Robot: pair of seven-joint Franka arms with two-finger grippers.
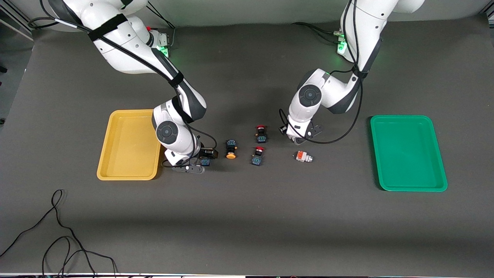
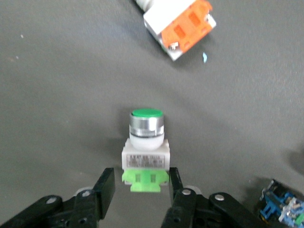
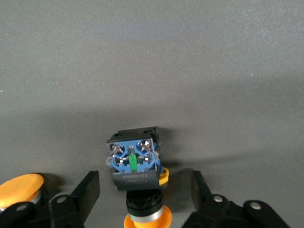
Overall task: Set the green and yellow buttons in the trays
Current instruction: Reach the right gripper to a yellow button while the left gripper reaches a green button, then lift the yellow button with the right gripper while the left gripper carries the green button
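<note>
Dark table (image 1: 247, 216): hands (both open) straddle buttons (image 2: 143, 154).

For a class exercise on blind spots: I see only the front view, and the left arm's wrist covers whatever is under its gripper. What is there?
Observer: A green-capped button with a white body. The left gripper sits around its pale green base, jaws open.
Operator: And the right gripper, beside the yellow tray?
Observer: The right gripper is open around a yellow button, which has a blue terminal end with a small green part.
</note>
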